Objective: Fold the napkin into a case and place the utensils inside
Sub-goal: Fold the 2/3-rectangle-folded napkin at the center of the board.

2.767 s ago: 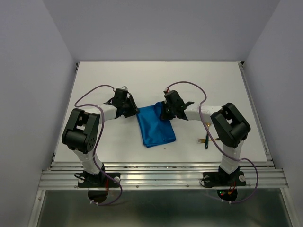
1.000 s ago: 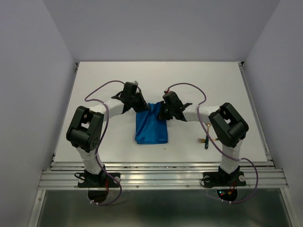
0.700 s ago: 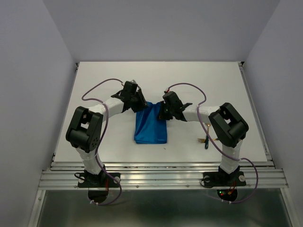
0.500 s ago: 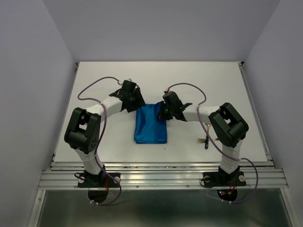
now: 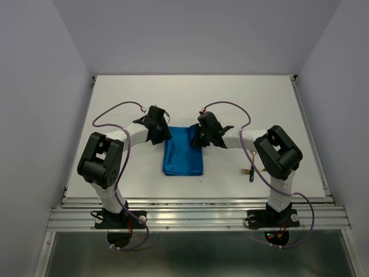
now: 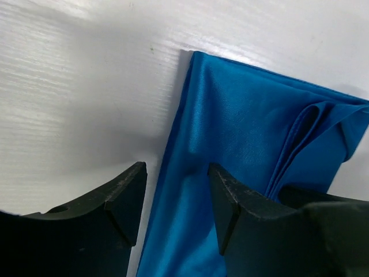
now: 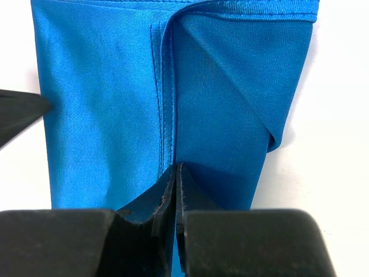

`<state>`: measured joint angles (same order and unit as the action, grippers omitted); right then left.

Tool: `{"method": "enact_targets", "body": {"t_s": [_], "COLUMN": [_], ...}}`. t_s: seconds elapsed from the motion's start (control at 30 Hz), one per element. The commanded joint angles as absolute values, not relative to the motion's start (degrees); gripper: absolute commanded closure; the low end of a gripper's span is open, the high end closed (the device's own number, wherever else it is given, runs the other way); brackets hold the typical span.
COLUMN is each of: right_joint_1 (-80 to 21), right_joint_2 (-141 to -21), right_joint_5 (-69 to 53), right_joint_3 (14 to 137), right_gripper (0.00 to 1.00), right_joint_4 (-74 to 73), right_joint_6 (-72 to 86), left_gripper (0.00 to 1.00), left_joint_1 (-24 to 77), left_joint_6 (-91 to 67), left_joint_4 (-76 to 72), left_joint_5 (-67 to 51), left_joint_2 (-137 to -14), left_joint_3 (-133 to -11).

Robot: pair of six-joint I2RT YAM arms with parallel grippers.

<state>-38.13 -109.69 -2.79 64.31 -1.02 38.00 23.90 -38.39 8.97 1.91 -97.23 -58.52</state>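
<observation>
The blue napkin (image 5: pixel 183 156) lies flat in the middle of the table, folded into a narrow upright rectangle. My left gripper (image 5: pixel 163 134) hovers open at its far left corner; in the left wrist view the napkin's left edge (image 6: pixel 242 121) runs between the spread fingers (image 6: pixel 130 190), untouched. My right gripper (image 5: pixel 199 138) sits at the far right corner, shut, its tips (image 7: pixel 176 167) pinched on the hemmed fold of the napkin (image 7: pixel 104 104). The utensils (image 5: pixel 249 172) lie to the right by the right arm's elbow, gold heads and dark green handles, partly hidden.
White table top (image 5: pixel 190 98) with grey walls on three sides. A metal rail (image 5: pixel 196 216) runs along the near edge beside both arm bases. Purple cables loop over each arm.
The left gripper has opened and let go of the napkin, then drawn slightly left. The napkin has gone from a tilted wider fold to a narrower, straight one. The right gripper has held still.
</observation>
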Motion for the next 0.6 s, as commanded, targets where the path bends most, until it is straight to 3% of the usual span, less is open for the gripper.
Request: {"method": "enact_targets", "body": {"t_s": [0.0, 0.17, 0.23, 0.3, 0.33, 0.37, 0.4, 0.57], "right_joint_1": [-39.3, -39.3, -39.3, -39.8, -39.8, -39.8, -39.8, -39.8], "right_joint_2": [-110.4, -110.4, -110.7, -111.0, -111.1, -111.3, -111.3, -111.1], "right_joint_5": [-2.7, -2.4, -2.2, -2.1, -2.1, -2.0, -1.9, -1.2], "right_joint_3": [65.3, 65.0, 65.0, 65.0, 65.1, 65.2, 65.2, 64.9], "right_gripper": [0.94, 0.94, 0.94, 0.93, 0.94, 0.93, 0.94, 0.94], "right_joint_4": [-2.4, -2.5, -2.4, -2.4, -2.4, -2.4, -2.5, -3.1], "right_joint_6": [38.2, 38.2, 38.3, 38.4, 38.4, 38.4, 38.4, 38.3], "left_gripper": [0.45, 0.65, 0.66, 0.74, 0.79, 0.96, 1.0, 1.0], "left_joint_1": [23.9, 24.2, 24.3, 24.7, 24.8, 24.8, 24.9, 24.8], "left_joint_6": [-37.5, -38.5, -39.3, -39.6, -39.8, -40.2, -40.3, -41.1], "left_joint_4": [6.4, 3.3, 1.3, 0.5, 0.4, 0.4, 0.4, 1.7], "left_joint_5": [0.3, -3.9, -6.1, -7.2, -7.7, -8.3, -8.3, -5.5], "left_joint_2": [-99.6, -101.0, -101.4, -102.5, -102.7, -103.2, -103.3, -100.1], "left_joint_3": [-56.4, -54.1, -53.2, -53.0, -52.9, -52.9, -53.0, -54.1]}}
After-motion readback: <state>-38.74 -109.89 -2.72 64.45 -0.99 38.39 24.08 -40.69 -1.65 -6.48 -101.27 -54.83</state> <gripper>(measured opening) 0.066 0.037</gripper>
